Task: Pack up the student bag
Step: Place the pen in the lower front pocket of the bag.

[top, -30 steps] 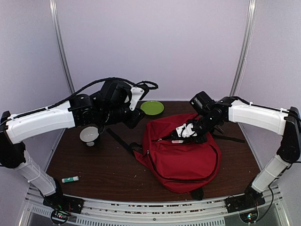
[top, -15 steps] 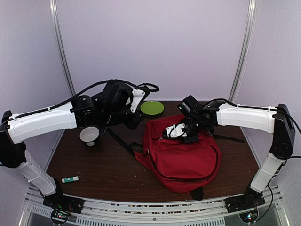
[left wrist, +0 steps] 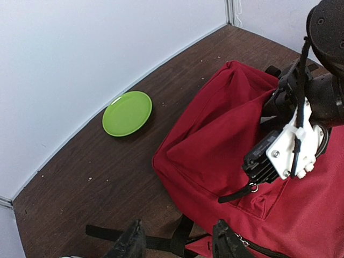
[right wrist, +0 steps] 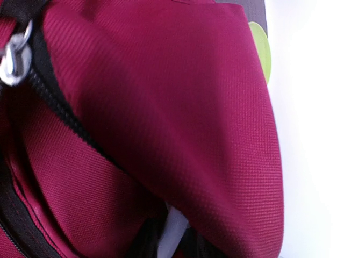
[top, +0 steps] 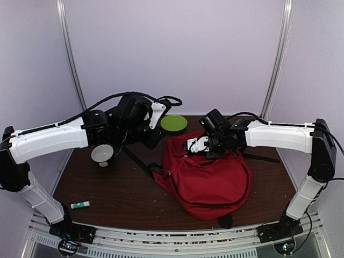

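Note:
The student bag [top: 210, 177], a large red backpack, lies right of centre on the brown table [top: 113, 188], and its top fills the right wrist view [right wrist: 177, 102]. My right gripper [top: 195, 145] is pushed in under a red fabric flap at the bag's top. Its dark fingers [right wrist: 142, 239] are mostly hidden, and a small white object [right wrist: 173, 236] sits pinched between them. My left gripper [left wrist: 177, 244] hovers open left of the bag above a black strap [left wrist: 107, 234], holding nothing. A black zipper pull [left wrist: 236, 194] hangs below the right gripper.
A green plate [top: 173, 123] lies at the back, between the arms. A white bowl [top: 102, 155] sits under the left arm. A green-and-white glue stick [top: 80, 205] lies near the front left edge. Black straps [top: 137, 160] trail left from the bag.
My right gripper has moved left and back along the bag's top, going in under the flap with the white object. The left arm has barely moved.

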You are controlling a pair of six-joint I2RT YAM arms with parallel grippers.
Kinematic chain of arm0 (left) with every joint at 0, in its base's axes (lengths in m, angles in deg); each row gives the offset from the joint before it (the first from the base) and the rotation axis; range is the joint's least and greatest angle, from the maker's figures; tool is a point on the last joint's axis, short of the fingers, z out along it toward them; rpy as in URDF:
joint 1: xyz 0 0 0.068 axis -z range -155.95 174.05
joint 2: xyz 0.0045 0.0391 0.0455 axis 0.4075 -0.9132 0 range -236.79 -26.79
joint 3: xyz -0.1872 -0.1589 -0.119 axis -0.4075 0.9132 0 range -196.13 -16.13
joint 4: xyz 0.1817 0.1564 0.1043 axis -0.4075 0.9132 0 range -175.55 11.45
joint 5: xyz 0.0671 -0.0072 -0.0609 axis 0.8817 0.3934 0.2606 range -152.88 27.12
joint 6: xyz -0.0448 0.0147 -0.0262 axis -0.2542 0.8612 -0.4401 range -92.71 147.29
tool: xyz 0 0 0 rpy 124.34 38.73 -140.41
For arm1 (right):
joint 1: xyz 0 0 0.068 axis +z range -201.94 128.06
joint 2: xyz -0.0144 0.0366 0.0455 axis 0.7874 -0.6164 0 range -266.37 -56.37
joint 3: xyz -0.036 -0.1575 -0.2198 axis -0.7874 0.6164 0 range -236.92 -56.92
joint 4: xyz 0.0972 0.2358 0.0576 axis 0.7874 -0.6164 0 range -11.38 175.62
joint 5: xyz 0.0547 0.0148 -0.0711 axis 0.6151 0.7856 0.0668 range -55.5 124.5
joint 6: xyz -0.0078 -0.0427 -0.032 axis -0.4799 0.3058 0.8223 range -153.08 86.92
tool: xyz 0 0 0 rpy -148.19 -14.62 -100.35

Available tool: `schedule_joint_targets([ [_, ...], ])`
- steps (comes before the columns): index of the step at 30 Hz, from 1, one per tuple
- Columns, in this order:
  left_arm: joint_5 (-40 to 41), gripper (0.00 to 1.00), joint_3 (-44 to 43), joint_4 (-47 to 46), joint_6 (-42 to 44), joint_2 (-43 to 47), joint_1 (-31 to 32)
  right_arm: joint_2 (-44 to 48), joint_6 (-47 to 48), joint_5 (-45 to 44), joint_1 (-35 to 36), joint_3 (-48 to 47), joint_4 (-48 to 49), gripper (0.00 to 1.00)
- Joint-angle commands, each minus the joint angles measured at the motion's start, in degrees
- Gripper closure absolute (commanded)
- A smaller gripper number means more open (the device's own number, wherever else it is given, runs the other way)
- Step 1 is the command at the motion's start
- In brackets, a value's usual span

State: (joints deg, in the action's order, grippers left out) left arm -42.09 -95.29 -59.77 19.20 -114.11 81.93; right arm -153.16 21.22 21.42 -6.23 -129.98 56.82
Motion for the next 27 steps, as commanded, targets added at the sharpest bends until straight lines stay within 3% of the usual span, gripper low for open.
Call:
schedule_joint_targets([
  [1, 0.2, 0.55, -0.7, -1.3, -0.4, 0.2, -0.3, 0.2, -3.0, -4.5, 0.8, 0.3, 5.9, 0.70],
  [7, 2.3, 0.53, -2.2, 9.0, -3.4, -0.8, -0.4, 5.4, -3.9, -1.9, 0.9, 2.1, 1.1, 0.63],
  [13, 3.1, 0.51, -3.8, 30.1, -11.7, -1.6, -0.7, 11.0, -5.5, 1.9, 0.8, 4.9, -4.6, 0.59],
  [21, -7.5, 0.52, 2.9, 46.7, -23.7, 5.4, -0.8, 21.5, -11.8, 22.7, 0.8, 5.3, -16.3, 0.56],
  [27, -12.6, 0.55, 9.3, 54.1, -24.1, 4.1, -1.1, 28.8, -14.4, 39.9, 0.8, 9.9, -16.6, 0.53],
])
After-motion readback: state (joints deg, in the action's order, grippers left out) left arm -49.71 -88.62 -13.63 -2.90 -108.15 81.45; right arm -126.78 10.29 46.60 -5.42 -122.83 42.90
